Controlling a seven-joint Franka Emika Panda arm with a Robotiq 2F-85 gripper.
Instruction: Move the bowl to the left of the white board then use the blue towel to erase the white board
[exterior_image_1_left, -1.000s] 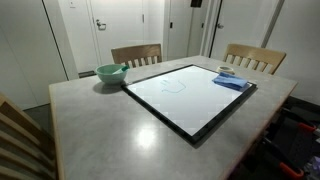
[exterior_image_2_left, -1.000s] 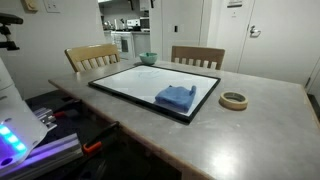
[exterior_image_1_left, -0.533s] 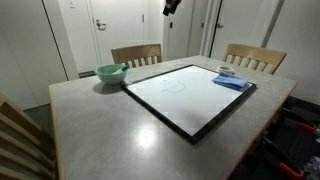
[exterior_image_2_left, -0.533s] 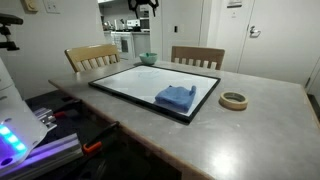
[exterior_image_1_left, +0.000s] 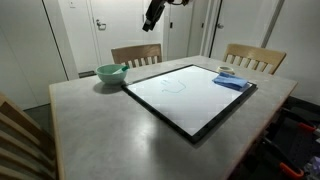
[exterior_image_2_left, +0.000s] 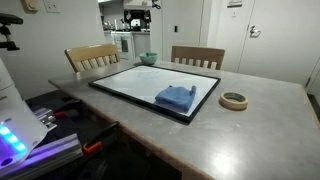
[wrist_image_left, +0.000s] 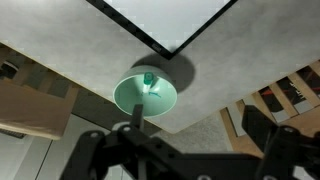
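The pale mint-green bowl (exterior_image_1_left: 110, 73) with a green piece over its rim stands on the table beside a corner of the white board (exterior_image_1_left: 185, 95). It shows in both exterior views (exterior_image_2_left: 148, 59). The blue towel (exterior_image_1_left: 231, 80) lies bunched on the board's other end (exterior_image_2_left: 176, 97). My gripper (exterior_image_1_left: 153, 15) hangs high above the table, over the bowl's end of the board. In the wrist view the gripper (wrist_image_left: 197, 130) is open and empty. The bowl (wrist_image_left: 145, 95) lies far below by the left finger, next to the board's corner (wrist_image_left: 165, 20).
A roll of tape (exterior_image_2_left: 234, 100) lies on the grey table (exterior_image_1_left: 110, 125) beyond the board. Two wooden chairs (exterior_image_1_left: 136, 54) (exterior_image_1_left: 254, 58) stand at the table's far side. A chair back (exterior_image_1_left: 20, 135) stands at the near corner.
My gripper has come into view at the top of both exterior views and moved toward the bowl's side. Bowl, board and towel have not moved.
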